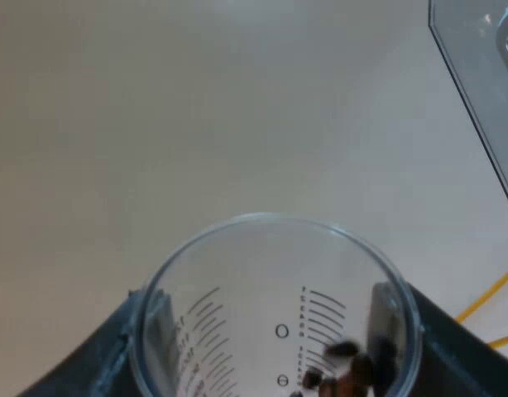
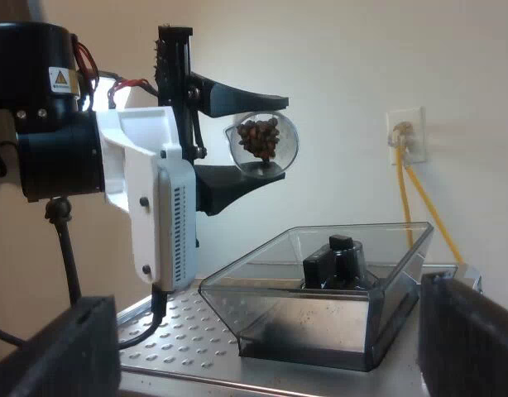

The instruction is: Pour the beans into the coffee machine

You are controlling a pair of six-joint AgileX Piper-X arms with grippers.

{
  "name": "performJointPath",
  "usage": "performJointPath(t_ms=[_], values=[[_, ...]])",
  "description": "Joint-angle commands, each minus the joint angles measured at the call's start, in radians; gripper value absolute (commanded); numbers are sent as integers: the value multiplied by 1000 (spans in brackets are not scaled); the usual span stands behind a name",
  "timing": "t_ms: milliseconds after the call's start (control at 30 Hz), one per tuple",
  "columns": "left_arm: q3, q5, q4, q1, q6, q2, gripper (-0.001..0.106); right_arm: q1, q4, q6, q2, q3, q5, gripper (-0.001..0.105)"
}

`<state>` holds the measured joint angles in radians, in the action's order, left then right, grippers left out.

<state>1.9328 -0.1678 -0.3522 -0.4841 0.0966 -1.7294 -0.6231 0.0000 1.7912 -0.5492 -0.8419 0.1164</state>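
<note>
A clear measuring glass with printed scale lines sits between the black fingers of my left gripper, which is shut on it. A few coffee beans lie inside it. In the right wrist view the glass lies on its side in my left gripper, with the beans heaped inside, above the near end of the machine's clear bean hopper. The hopper stands open, with a black part at its centre. My right gripper is open and faces the hopper with nothing between its fingers.
The hopper rests on the machine's perforated metal top. One corner of the hopper shows beyond the glass. A wall socket with yellow cables is on the wall behind the machine.
</note>
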Motion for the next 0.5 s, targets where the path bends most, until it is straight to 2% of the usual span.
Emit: performJointPath(t_ms=[33, 167, 267, 500], values=[[9, -10, 18, -2, 66, 4, 25, 0, -15, 0, 3, -3, 0, 79], [9, -16, 18, -2, 127, 4, 25, 0, -15, 0, 3, -3, 0, 79], [9, -36, 18, -2, 133, 7, 25, 0, -15, 0, 3, -3, 0, 79], [9, -39, 18, -2, 166, 7, 25, 0, -15, 0, 3, -3, 0, 79]])
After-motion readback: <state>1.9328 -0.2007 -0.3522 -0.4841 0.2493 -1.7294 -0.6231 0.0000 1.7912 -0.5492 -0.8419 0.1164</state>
